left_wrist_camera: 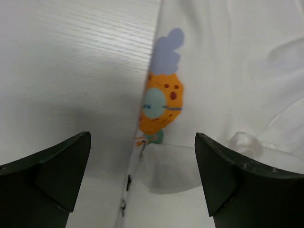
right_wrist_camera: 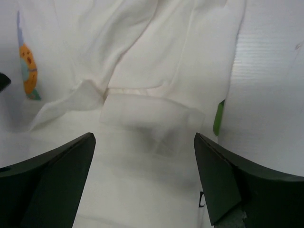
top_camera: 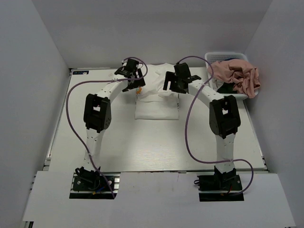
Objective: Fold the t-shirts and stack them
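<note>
A white t-shirt (top_camera: 156,102) lies partly folded at the back middle of the table. Its orange-blue print (left_wrist_camera: 160,102) sits at the shirt's left edge, also seen in the right wrist view (right_wrist_camera: 28,66). My left gripper (top_camera: 133,81) hovers open and empty over that left edge (left_wrist_camera: 142,185). My right gripper (top_camera: 174,84) hovers open and empty over a folded-in flap (right_wrist_camera: 147,128) on the shirt's right side. A pink t-shirt (top_camera: 235,76) is heaped in the basket, with a dark one (top_camera: 227,88) under it.
A white mesh basket (top_camera: 227,56) stands at the back right corner of the table (top_camera: 156,147). White walls close in the back and both sides. A green tag (right_wrist_camera: 218,117) shows at the white shirt's right edge.
</note>
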You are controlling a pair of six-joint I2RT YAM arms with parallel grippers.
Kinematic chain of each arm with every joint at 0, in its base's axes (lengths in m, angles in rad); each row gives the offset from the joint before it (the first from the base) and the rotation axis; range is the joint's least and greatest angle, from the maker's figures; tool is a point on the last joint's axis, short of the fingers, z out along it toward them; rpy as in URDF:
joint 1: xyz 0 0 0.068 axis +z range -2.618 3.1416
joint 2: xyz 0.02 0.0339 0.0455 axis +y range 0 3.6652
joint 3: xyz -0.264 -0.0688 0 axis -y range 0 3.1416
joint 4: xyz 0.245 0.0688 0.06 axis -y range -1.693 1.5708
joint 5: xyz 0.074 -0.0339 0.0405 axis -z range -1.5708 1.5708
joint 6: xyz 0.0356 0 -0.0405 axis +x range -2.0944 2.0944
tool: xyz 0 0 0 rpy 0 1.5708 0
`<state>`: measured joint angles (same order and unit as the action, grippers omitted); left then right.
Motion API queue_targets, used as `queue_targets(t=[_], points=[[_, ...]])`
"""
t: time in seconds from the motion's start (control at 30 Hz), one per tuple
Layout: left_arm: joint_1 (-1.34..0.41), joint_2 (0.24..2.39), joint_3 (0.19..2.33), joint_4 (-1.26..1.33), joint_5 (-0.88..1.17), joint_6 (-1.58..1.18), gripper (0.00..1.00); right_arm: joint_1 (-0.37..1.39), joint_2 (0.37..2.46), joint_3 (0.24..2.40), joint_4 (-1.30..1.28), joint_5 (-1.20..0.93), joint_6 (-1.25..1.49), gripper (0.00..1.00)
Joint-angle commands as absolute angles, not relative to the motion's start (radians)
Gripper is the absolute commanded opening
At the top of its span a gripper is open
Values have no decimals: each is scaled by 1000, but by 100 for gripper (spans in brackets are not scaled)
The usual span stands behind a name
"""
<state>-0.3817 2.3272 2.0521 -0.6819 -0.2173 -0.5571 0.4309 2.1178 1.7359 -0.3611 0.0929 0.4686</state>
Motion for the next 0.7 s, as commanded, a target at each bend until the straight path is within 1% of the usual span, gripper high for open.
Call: queue_targets(t=[0.0, 0.03, 0.07, 0.1, 0.13, 0.17, 0.2, 0.23, 0.27, 0.33, 0.43, 0.57, 0.67], points=[[-359, 2144, 1984, -735, -218, -534, 100, 465, 1972, 1633, -287, -21, 388, 90], [-359, 2094, 1915, -712, -218, -534, 100, 485, 1954, 1565, -244, -50, 381, 90], [-359, 2041, 1763, -659, -218, -544, 100, 504, 1944, 1518, -233, -72, 373, 90], [-359, 1986, 1685, -632, -218, -554, 100, 514, 1924, 1499, -219, -83, 367, 90], [-359, 1876, 1610, -609, -218, -577, 100, 535, 1922, 1476, -210, -87, 364, 90], [-359, 1823, 1474, -582, -218, -593, 100, 541, 1925, 1454, -207, -90, 361, 90], [-359, 1774, 1412, -572, -218, -613, 100, 570, 1940, 1447, -183, -92, 360, 90], [-359, 1728, 1300, -572, -218, -644, 100, 577, 1948, 1448, -178, -94, 362, 90], [-359, 1648, 1249, -562, -218, -656, 100, 580, 1974, 1474, -175, -98, 362, 90], [-359, 1583, 1125, -561, -218, -678, 100, 595, 2034, 1492, -161, -92, 354, 90], [-370, 1499, 1017, -561, -209, -693, 100, 603, 2109, 1554, -131, -58, 351, 90], [-370, 1476, 971, -595, -193, -706, 100, 603, 2181, 1641, -121, -35, 365, 90], [-370, 1476, 960, -595, -184, -706, 100, 603, 2204, 1643, -17, -5, 365, 90]])
